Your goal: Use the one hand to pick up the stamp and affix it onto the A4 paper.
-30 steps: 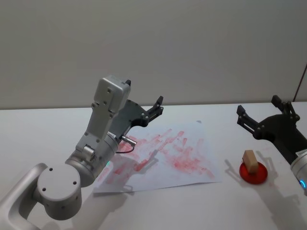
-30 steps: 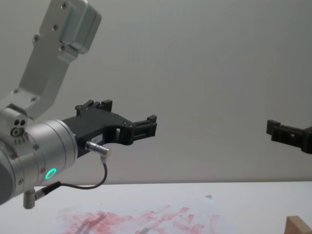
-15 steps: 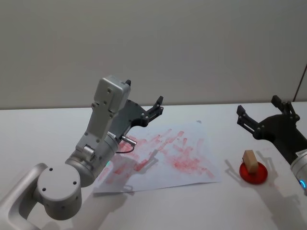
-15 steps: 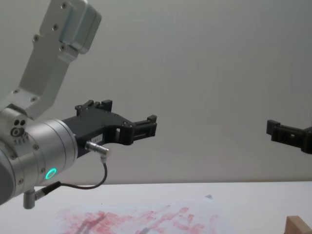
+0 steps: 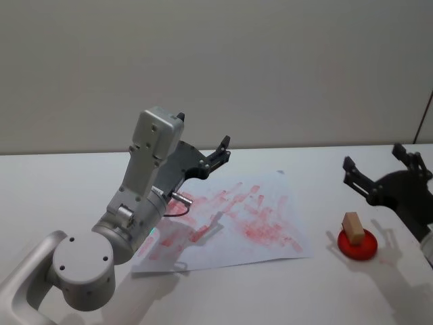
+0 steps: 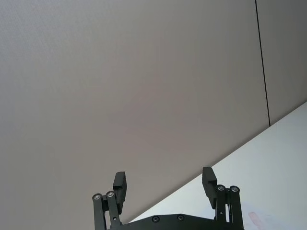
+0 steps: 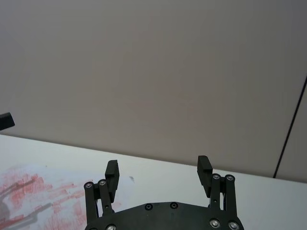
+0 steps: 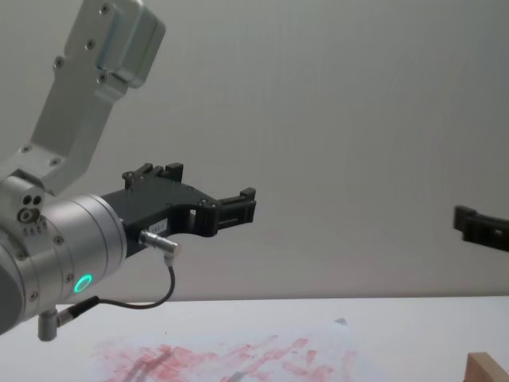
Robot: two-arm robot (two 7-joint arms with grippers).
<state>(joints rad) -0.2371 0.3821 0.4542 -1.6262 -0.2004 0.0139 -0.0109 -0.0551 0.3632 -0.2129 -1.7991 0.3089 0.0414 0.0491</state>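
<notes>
The white desk (image 5: 54,196) carries the A4 paper (image 5: 250,223) near its middle, a sheet lying flat and blotched with red-pink prints. Over the paper's left part the left arm reaches forward, and its left tool (image 5: 215,157) hangs in the air above the sheet's far left corner, fingers spread with nothing between them, as the left wrist view also shows. At the right side of the desk the right tool (image 5: 373,159) is held above the surface, its two black fingers spread wide and holding nothing; the right wrist view shows the same open gap (image 7: 158,172), with the desk and the paper's edge beyond it. Below this tool and a little nearer the robot lies a red round pad (image 5: 358,245), set on the desk to the right of the paper and apart from its edge. On the pad stands the stamp (image 5: 352,227), a small light-tan wooden block, not touched by either tool. From the chest, the stamp's top corner shows at the lower right, and a finger of the right tool hangs well above it.
</notes>
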